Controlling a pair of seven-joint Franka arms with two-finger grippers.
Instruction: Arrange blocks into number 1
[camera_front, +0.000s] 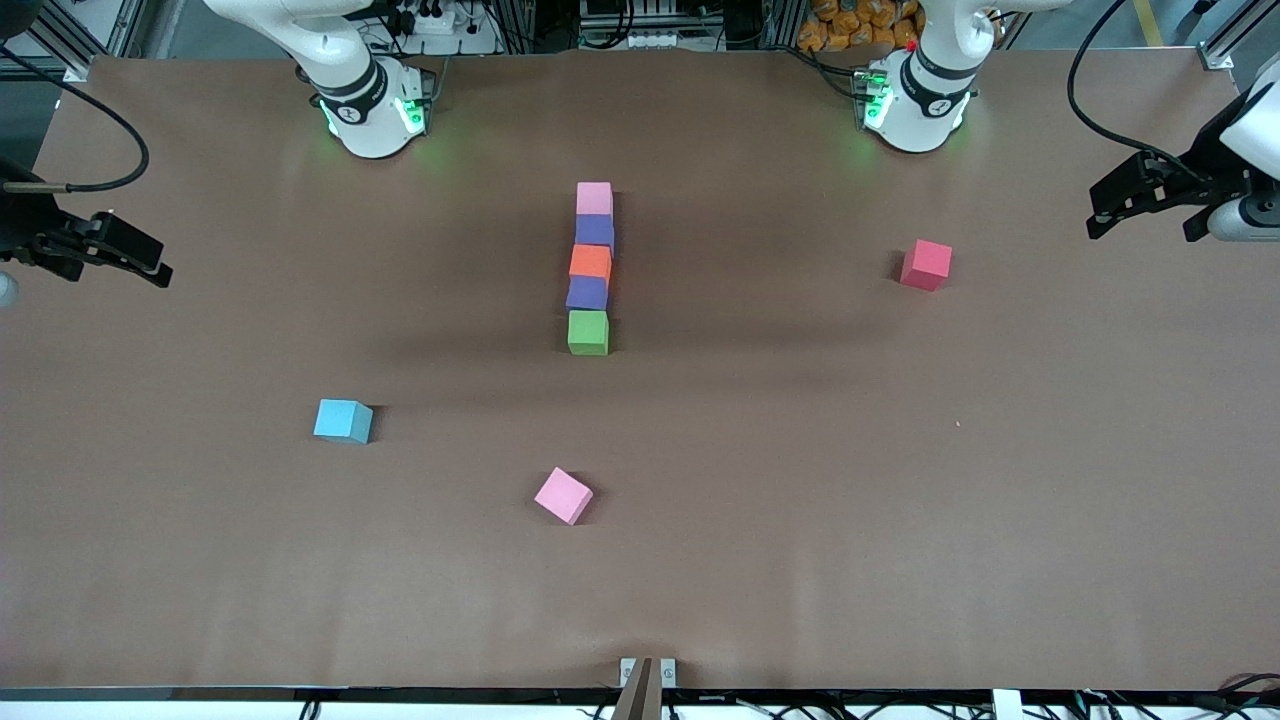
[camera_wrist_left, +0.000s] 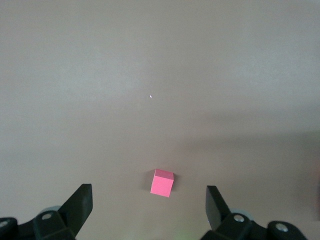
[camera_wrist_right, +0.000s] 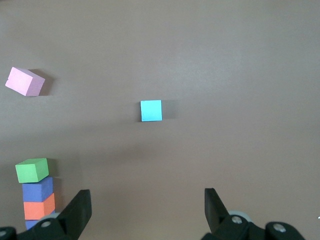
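Observation:
Five blocks lie touching in a straight row in the middle of the table. Farthest from the front camera is a pink block (camera_front: 594, 198), then purple (camera_front: 595, 232), orange (camera_front: 591, 262), purple (camera_front: 587, 293) and green (camera_front: 588, 332). The right wrist view shows the green (camera_wrist_right: 32, 170), purple (camera_wrist_right: 37, 189) and orange (camera_wrist_right: 39, 206) ones. My left gripper (camera_front: 1097, 210) (camera_wrist_left: 148, 191) hangs open and empty at the left arm's end of the table. My right gripper (camera_front: 150, 262) (camera_wrist_right: 147, 195) hangs open and empty at the right arm's end.
A red cube (camera_front: 926, 264) (camera_wrist_left: 162, 182) sits toward the left arm's end. A light blue cube (camera_front: 343, 420) (camera_wrist_right: 151, 110) sits toward the right arm's end. A second pink cube (camera_front: 563, 495) (camera_wrist_right: 25, 81) lies turned, nearer the front camera than the row.

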